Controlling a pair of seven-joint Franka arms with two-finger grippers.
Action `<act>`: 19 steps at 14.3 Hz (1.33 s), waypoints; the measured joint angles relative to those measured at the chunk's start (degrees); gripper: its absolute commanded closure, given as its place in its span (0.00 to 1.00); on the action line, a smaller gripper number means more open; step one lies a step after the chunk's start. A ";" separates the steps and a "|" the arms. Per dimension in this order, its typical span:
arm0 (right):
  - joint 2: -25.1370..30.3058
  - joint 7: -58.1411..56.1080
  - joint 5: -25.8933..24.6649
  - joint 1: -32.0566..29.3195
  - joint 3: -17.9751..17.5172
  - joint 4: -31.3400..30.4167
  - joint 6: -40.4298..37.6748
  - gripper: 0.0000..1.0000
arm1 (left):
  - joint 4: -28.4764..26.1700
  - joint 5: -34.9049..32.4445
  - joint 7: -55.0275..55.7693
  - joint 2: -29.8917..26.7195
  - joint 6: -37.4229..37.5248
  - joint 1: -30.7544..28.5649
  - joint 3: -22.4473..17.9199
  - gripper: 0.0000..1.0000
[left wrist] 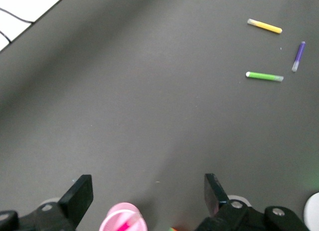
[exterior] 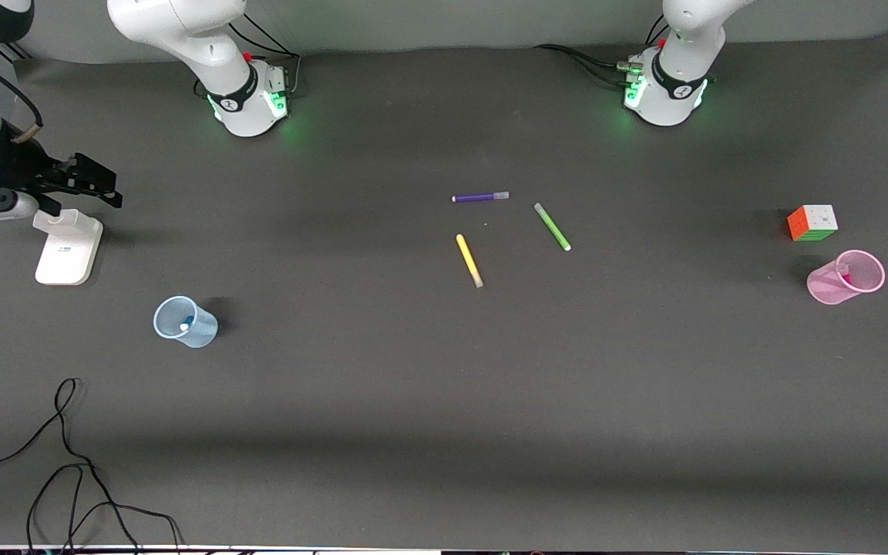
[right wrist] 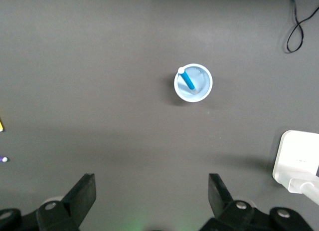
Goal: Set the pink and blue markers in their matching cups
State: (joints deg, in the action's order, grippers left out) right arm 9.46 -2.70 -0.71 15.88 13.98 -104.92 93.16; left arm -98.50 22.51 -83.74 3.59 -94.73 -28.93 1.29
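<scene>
The pale blue cup (exterior: 186, 322) stands toward the right arm's end of the table, and the blue marker (right wrist: 187, 80) leans inside it, pale end up. At the left arm's end stands the pink cup (exterior: 845, 277), which holds the pink marker (left wrist: 119, 223). My left gripper (left wrist: 147, 196) hangs open and empty in the air beside the pink cup (left wrist: 123, 218). In the front view only a dark tip of it shows at the edge. My right gripper (right wrist: 152, 196) is open and empty, high above the table and apart from the blue cup (right wrist: 193, 82).
A purple marker (exterior: 480, 197), a green marker (exterior: 552, 227) and a yellow marker (exterior: 469, 260) lie mid-table. A multicoloured cube (exterior: 812, 223) sits beside the pink cup. A white stand (exterior: 68, 247) is under the right gripper. A black cable (exterior: 66, 462) loops near the front edge.
</scene>
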 measured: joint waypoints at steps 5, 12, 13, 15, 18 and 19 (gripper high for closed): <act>-0.61 0.00 0.00 0.02 -0.06 -1.06 0.30 0.00 | -0.13 -9.40 24.49 -6.52 0.26 10.35 2.16 0.01; -3.20 0.00 0.05 0.05 -0.08 -0.77 3.99 0.00 | -0.20 -17.98 53.38 -7.94 0.27 12.44 16.59 0.01; -3.19 0.00 0.05 0.04 -0.08 -0.71 4.39 0.00 | -0.20 -18.35 57.34 -7.97 0.31 12.51 18.26 0.01; -3.10 0.00 0.05 0.04 -0.08 -0.57 4.59 0.00 | -0.25 -18.67 63.92 -7.96 0.77 12.56 20.21 0.01; -3.03 -0.36 0.05 0.11 -0.08 -0.56 4.59 0.00 | -0.66 -19.39 70.10 -7.84 2.05 12.53 20.62 0.01; -3.03 -0.42 0.05 0.21 -0.08 -0.54 4.59 0.00 | -0.81 -19.93 70.72 -7.62 2.08 12.52 20.61 0.01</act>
State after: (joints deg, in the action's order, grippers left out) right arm 6.43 -3.12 -0.66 16.09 13.89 -105.46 97.75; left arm -99.31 2.58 -13.02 -4.02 -92.65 -16.41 21.89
